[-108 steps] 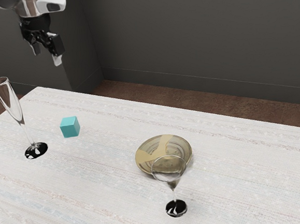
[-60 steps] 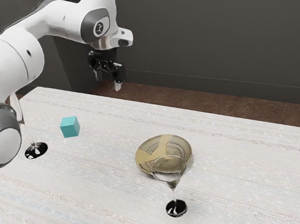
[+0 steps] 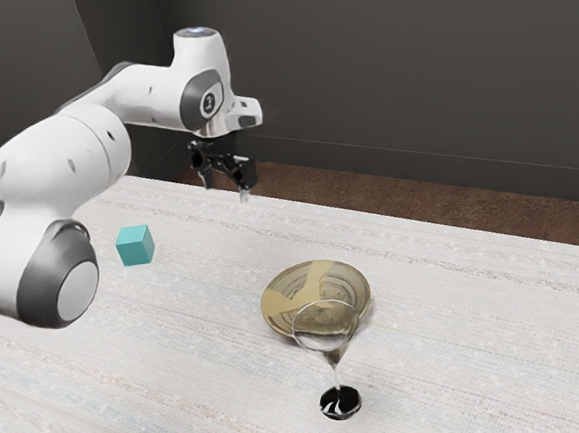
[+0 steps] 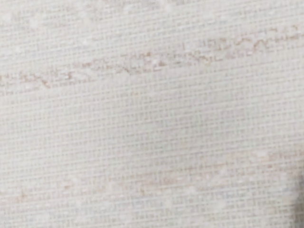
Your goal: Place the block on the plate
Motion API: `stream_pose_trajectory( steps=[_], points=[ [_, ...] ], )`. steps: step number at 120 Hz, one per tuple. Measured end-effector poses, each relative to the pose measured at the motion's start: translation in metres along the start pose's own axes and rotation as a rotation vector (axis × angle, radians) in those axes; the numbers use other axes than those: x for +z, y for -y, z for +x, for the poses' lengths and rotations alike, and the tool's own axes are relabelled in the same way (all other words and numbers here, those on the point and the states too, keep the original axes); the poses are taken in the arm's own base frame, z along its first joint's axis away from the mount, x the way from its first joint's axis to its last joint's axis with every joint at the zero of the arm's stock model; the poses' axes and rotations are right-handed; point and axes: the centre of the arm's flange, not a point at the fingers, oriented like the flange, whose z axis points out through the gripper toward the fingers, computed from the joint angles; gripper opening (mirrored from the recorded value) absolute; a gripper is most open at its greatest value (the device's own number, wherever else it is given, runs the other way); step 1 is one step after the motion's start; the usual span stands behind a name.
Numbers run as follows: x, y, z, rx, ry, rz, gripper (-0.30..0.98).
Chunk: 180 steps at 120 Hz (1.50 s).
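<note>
My gripper (image 3: 227, 189) hangs open above the table's far edge in the exterior view, with nothing between its fingers. The teal block (image 3: 134, 246) rests on the table, lower and toward the exterior view's left from the gripper. A round, patterned tan plate (image 3: 350, 288) lies toward the exterior view's right, apart from the block; a stemmed glass partly overlaps its near rim. Under the hand, the wrist view has pale woven tabletop (image 4: 152, 114).
The stemmed glass (image 3: 336, 356) stands upright on a black base in front of the plate. My arm's large white links cross the table's left part in the exterior view. A dark wall rises behind the table (image 3: 501, 350).
My gripper has moved toward the exterior view's right and come down. The arm has swung into view, covering the tall narrow glass. Block and plate have stayed put.
</note>
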Motion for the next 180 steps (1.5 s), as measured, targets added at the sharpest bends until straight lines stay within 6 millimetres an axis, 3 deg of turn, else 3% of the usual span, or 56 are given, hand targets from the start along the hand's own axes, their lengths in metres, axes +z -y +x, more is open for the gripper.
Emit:
stream_pose_trajectory(
  steps=[23,38,70,91,111,180],
  points=[
    [0.017,0.064,-0.006,-0.082,-0.017,0.021,0.69],
    [0.030,0.103,-0.023,-0.142,0.009,0.047,0.68],
    [0.053,0.165,-0.053,-0.262,0.050,0.045,0.69],
    [0.082,0.204,-0.070,-0.342,0.073,0.012,0.69],
    [0.106,0.219,-0.078,-0.384,0.090,-0.019,0.69],
    [0.143,0.236,-0.087,-0.438,0.067,-0.061,0.69]
  ],
)
